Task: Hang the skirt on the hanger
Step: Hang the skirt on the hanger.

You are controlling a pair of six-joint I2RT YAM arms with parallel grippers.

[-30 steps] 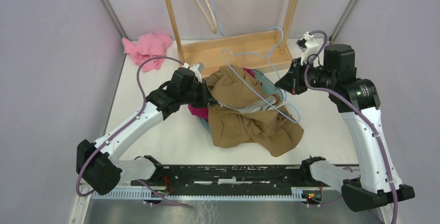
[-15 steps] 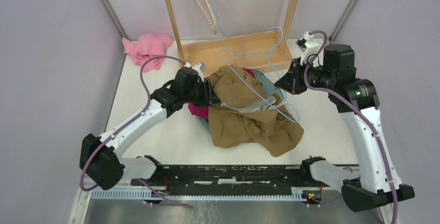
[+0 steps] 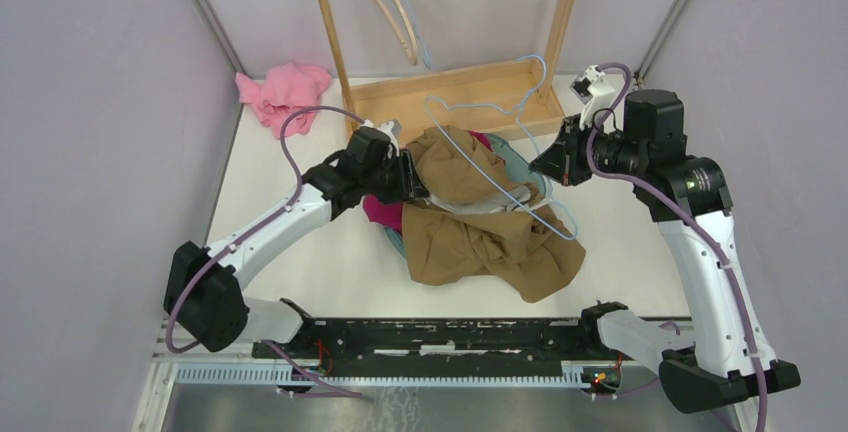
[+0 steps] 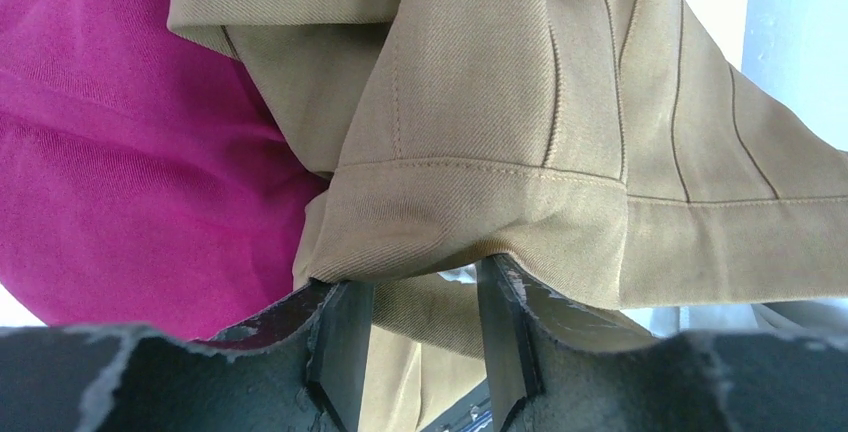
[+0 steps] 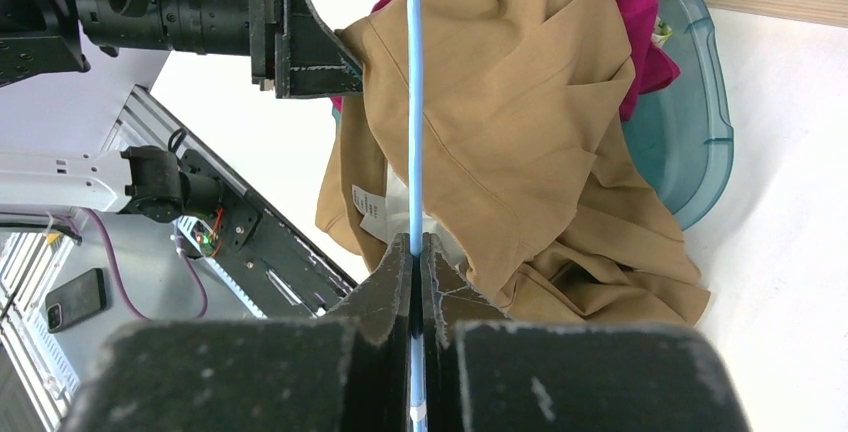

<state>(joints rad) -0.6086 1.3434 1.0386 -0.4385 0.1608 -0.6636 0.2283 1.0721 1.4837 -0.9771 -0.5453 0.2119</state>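
Left gripper (image 4: 420,292), frame centre: advanced, jaws now parted at tan skirt (image 4: 500,102) hem. Right gripper (image 5: 415,252): clamped on blue wire hanger (image 5: 414,102). Risk: the released hem may slide off the wire.

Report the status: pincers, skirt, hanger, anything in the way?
Left pincer open at hem of tan twill skirt. Right pincer shut on thin light-blue wire hanger, held over skirt. Magenta cloth partly under skirt.

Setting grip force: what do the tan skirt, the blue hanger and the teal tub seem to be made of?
Skirt: matte woven fabric, probably cotton-like twill, going by the fine diagonal ribs and stitched hem.
Hanger: thin, smooth light-blue rod, likely coated wire or plastic; I cannot tell which.
Tub: glossy teal plastic, judging by its translucent wall.
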